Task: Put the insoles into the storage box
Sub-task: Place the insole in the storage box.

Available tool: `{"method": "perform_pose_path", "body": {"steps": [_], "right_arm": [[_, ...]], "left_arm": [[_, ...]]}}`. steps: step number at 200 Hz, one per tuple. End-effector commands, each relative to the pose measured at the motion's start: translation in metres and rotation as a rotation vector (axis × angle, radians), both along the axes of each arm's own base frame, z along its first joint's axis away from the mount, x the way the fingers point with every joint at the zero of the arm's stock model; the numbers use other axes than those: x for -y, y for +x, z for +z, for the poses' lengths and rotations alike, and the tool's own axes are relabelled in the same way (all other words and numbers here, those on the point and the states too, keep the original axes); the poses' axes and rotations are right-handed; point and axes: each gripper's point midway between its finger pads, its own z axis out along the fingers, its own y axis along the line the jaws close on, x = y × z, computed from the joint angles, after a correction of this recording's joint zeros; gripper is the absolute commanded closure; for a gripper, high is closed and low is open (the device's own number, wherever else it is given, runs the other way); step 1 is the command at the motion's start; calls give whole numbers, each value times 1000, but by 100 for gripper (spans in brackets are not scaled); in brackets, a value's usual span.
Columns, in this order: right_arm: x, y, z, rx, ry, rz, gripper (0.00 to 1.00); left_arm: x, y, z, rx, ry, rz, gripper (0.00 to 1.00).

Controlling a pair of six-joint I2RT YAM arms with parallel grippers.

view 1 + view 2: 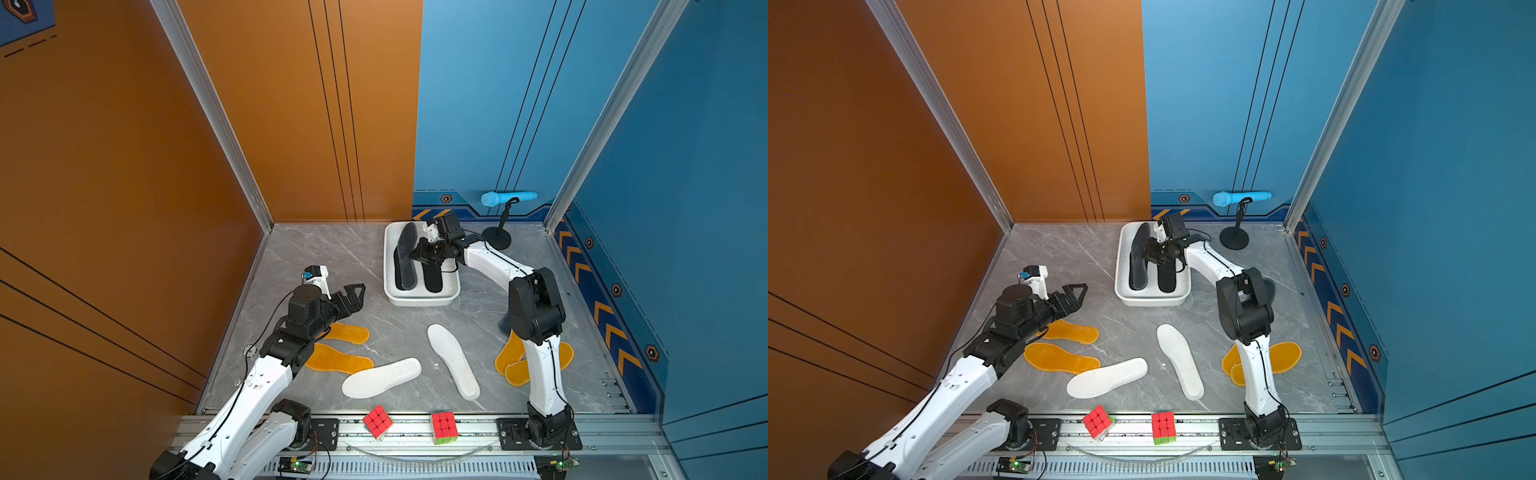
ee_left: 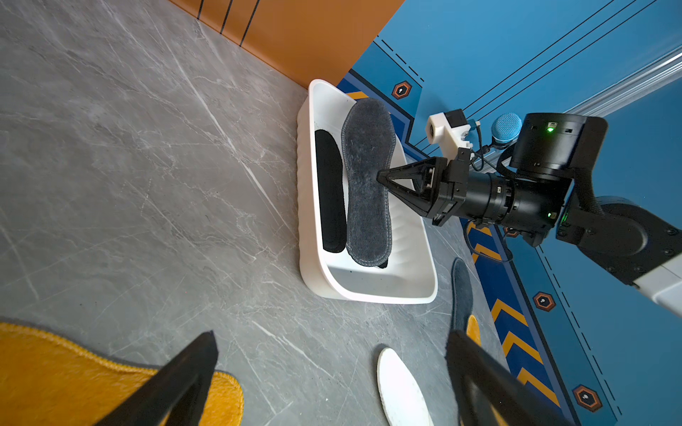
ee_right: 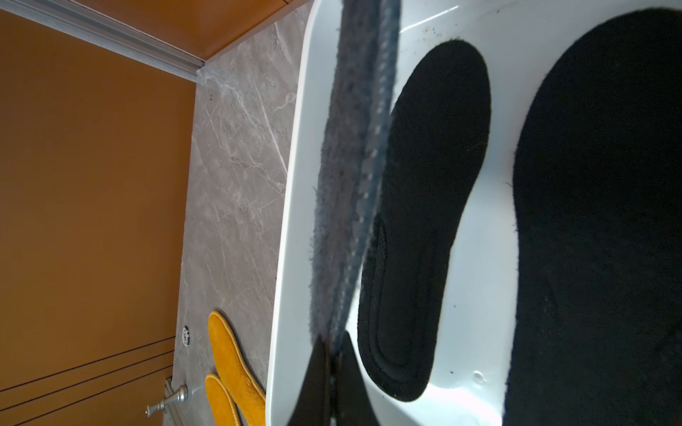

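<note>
– Fingers (image 3: 313,383) of your right gripper (image 2: 381,176) are pinched tight on the long edge of a dark grey insole (image 2: 367,184). They hold it tipped on its side over the left half of the storage box (image 2: 369,295), on the far side of the table (image 1: 324,257).

– What lies under it?

– Two black insoles (image 3: 424,221), flat and side by side on the smooth white floor of the box. Your grey one is thin, fuzzy felt with a stitched rim, and it keeps its shape in the pinch. I judge you should roll the wrist until it lies flat, lower it onto the left black one, and only then let go. Dropped on edge, it may lean against the wall.

– And the left gripper (image 1: 358,296)?

– Spread wide and holding nothing, it hovers above the near-left orange-yellow insoles (image 1: 338,359). Those look plush, so take them by the rim. Two white insoles (image 1: 380,378), dimpled like foam, lie near the middle. Another orange-yellow pair (image 1: 565,357) and a second grey insole (image 2: 461,291) lie to the right, partly behind your right arm (image 1: 536,307).
</note>
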Motion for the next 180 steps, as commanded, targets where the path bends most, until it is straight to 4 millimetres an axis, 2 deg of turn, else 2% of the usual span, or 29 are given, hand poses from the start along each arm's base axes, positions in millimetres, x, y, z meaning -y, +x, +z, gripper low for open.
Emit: {"method": "perform_pose_path", "body": {"steps": [1, 117, 180], "right_arm": [[1, 3, 8, -2, -5, -17, 100], [-10, 10, -29, -72, 9, -14, 100], [-20, 17, -35, -80, 49, -2, 100]], "left_arm": [[-3, 2, -5, -5, 9, 8, 2], [-2, 3, -9, -19, 7, 5, 2], [-2, 4, -8, -15, 7, 5, 2]]}}
